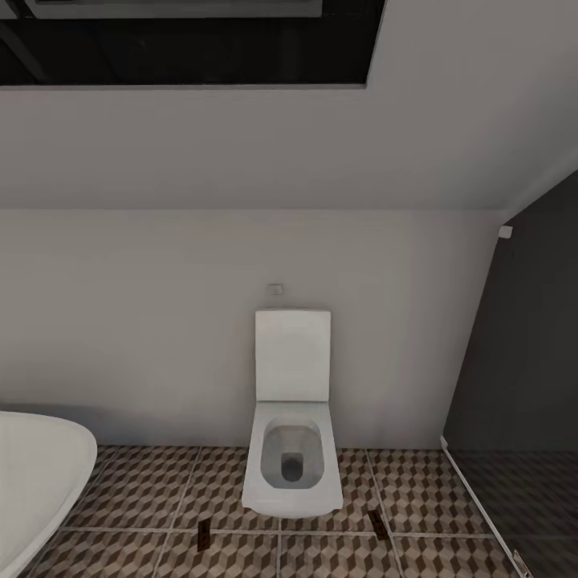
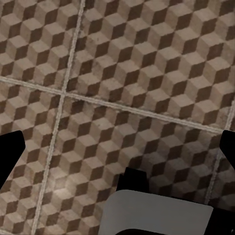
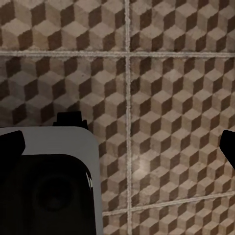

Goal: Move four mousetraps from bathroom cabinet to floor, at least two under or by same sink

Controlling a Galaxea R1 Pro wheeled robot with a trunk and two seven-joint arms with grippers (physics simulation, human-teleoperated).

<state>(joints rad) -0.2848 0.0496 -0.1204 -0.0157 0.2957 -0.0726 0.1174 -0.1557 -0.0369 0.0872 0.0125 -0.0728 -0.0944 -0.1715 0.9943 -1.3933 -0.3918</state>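
Two mousetraps lie flat on the bathroom floor (image 1: 136, 490), small dark-brown boards, one (image 1: 204, 534) left of the toilet's front and one (image 1: 378, 523) right of it. The sink and the cabinet are out of view. My left gripper (image 2: 117, 152) hangs open over bare cube-pattern tiles (image 2: 122, 73), its black fingertips (image 2: 10, 156) far apart with nothing between them. My right gripper (image 3: 117, 146) is open the same way above the tiles (image 3: 171, 98), also holding nothing.
A white toilet (image 1: 291, 449) stands against the pale back wall. The white bathtub's rim (image 1: 40, 474) juts in at the lower left. A dark glass panel (image 1: 522, 361) closes the right side. Part of my own white and black body (image 3: 49, 147) shows below the grippers.
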